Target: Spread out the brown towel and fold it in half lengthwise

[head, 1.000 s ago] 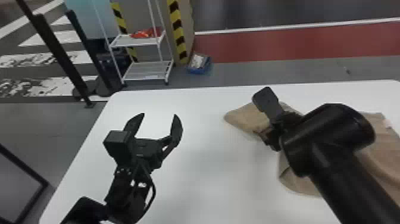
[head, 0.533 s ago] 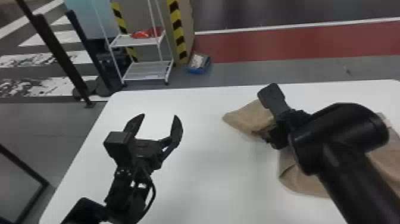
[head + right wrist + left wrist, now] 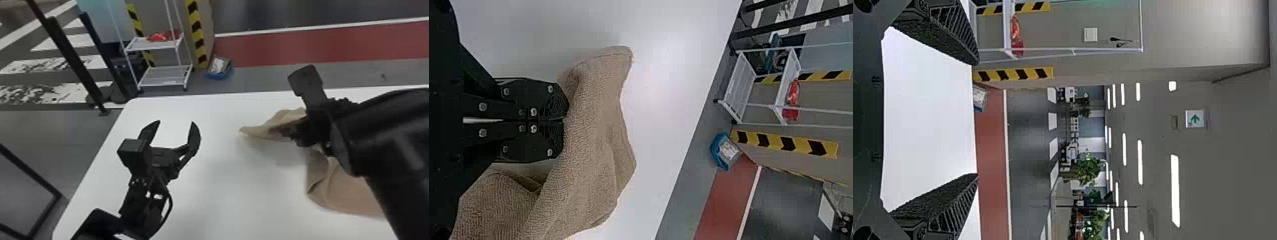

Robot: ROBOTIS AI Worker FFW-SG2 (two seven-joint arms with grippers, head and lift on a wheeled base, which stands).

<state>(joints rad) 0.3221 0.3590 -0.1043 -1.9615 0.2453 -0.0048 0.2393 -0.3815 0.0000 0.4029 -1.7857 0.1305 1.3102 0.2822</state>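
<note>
Our right pincer (image 3: pixel 564 120) clenched on brown towel (image 3: pixel 348 194), loose tip (image 3: pixel 253 130) toward our left pincer (image 3: pixel 176 122), parted, empty, farther off; long axis unclear to us.

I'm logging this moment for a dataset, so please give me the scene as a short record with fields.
surface: smooth white table with a rounded corner
item: brown terry-cloth towel, on the robot's right side
towel state: rumpled, not spread flat; one end appears raised off the table
right end effector: black, fingers shut on the towel
left end effector: black, fingers open and empty, over the table's left part
background: white metal shelf cart, beyond the table
fold: lengthwise fold not yet made
</note>
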